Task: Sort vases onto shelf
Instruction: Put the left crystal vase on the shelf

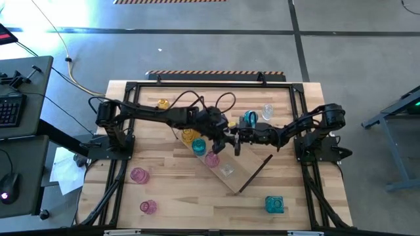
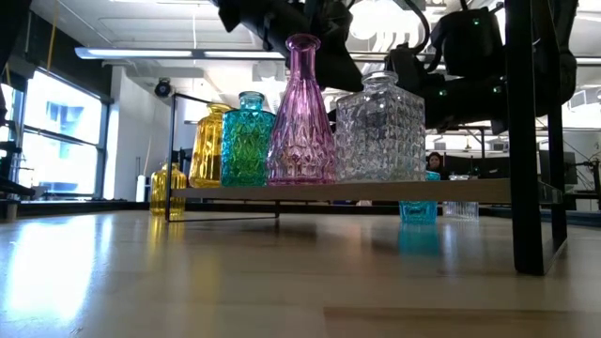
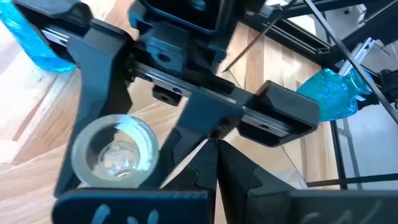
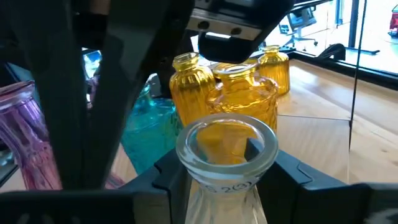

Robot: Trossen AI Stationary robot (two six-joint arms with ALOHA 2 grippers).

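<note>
A slatted table (image 1: 164,196) carries the shelf (image 1: 246,176), a pale board lying aslant at centre, where both arms meet. Four vases stand in a row on it, seen from table height: amber (image 2: 210,145), teal (image 2: 247,139), a tall pink bottle (image 2: 301,113) and a cut-glass clear vase (image 2: 380,130). The right gripper (image 4: 227,163) has its fingers (image 4: 298,174) spread either side of the clear vase's neck, flanking the rim rather than clamping it. The left gripper (image 3: 214,155) hovers just above, fingers pinched shut on nothing. Loose vases are scattered about the table: two pink (image 1: 139,175) near the left corner, teal (image 1: 274,204) near the right.

The glass looks hard, slick and breakable, probably weighty for its size; the narrow neck under the lip seems the safest hold.
</note>
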